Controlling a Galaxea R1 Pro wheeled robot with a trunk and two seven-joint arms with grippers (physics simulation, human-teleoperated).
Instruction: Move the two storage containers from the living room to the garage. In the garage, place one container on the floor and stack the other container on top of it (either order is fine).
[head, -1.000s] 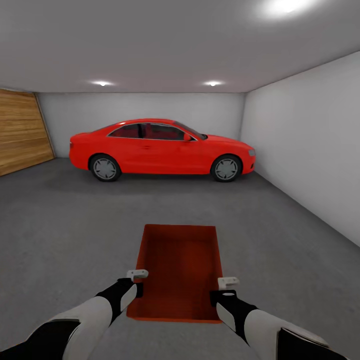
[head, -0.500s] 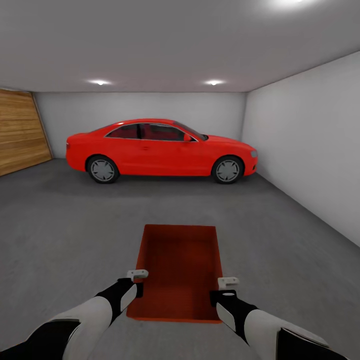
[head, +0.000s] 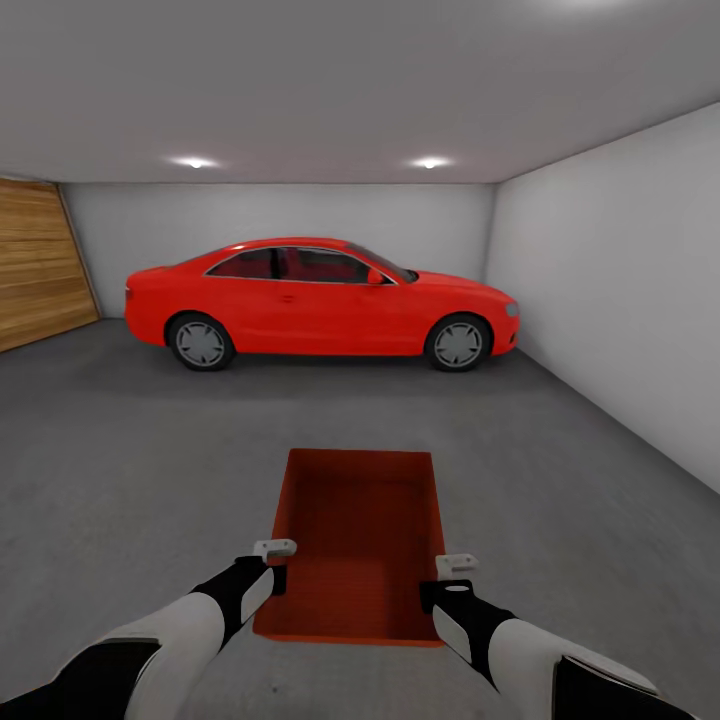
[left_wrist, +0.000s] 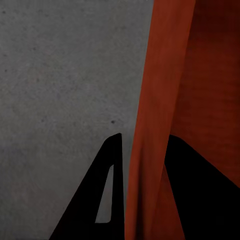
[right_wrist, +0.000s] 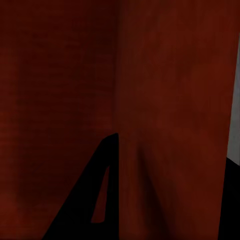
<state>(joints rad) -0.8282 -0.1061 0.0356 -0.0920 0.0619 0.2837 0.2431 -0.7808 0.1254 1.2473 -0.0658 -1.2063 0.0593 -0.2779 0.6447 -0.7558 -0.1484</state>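
Note:
One orange-red open-topped storage container (head: 355, 540) hangs in front of me over the garage's dark grey concrete floor (head: 140, 450). My left gripper (head: 276, 572) is shut on its left long wall and my right gripper (head: 440, 590) on its right long wall. In the left wrist view the gripper (left_wrist: 145, 137) has one black finger (left_wrist: 107, 200) outside the container wall (left_wrist: 160, 100) and the other inside. In the right wrist view the gripper (right_wrist: 170, 150) pinches the container wall (right_wrist: 170, 90), with a finger (right_wrist: 100, 195) inside the bin.
A red car (head: 320, 300) stands side-on across the far end of the garage. A wooden plank garage door (head: 40, 260) lies at the left, a grey-white wall (head: 620, 290) runs along the right. Open concrete floor stretches between me and the car.
The whole view has crept forward: the car looks slightly larger and the wooden door has slid leftward. The container stays in the same place between both grippers.

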